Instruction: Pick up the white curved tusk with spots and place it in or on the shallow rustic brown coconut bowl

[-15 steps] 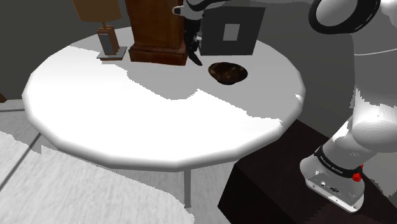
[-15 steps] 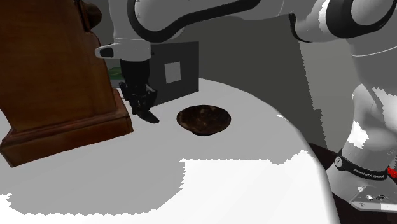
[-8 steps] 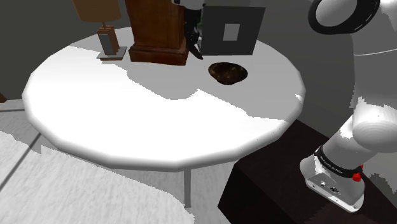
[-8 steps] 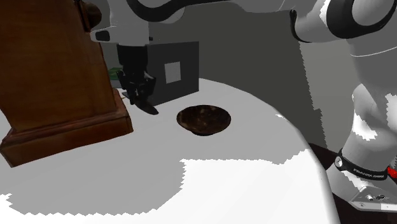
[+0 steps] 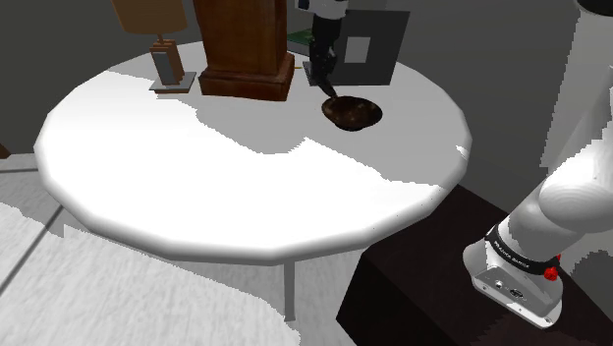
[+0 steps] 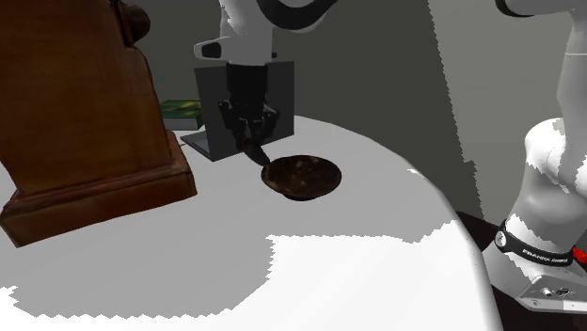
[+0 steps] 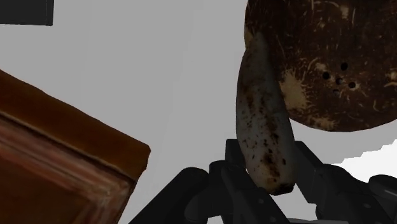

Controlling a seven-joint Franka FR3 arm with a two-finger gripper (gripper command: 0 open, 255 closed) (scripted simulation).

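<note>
My black gripper point(image 5: 325, 79) point(image 6: 250, 138) hangs just above the round table, shut on the curved spotted tusk point(image 7: 262, 121). The tusk looks dull grey with dark flecks and sticks out past the fingers, its tip point(image 6: 262, 160) reaching over the near rim of the brown coconut bowl point(image 6: 301, 176) point(image 5: 353, 112). In the wrist view the bowl point(image 7: 324, 57) lies right beyond the tusk's end, its rough brown inside showing. The bowl holds nothing inside.
A tall brown wooden case point(image 5: 243, 44) point(image 6: 80, 122) stands close beside the gripper. A dark panel with a pale square point(image 5: 367, 46) point(image 6: 260, 105) rises behind the bowl, with a green book point(image 6: 183, 112) beside it. A small lamp base point(image 5: 167, 64) stands farther along the white table point(image 5: 226, 187).
The gripper has carried the tusk away from the wooden case and toward the bowl, so the tusk's tip now hangs at the bowl's rim.
</note>
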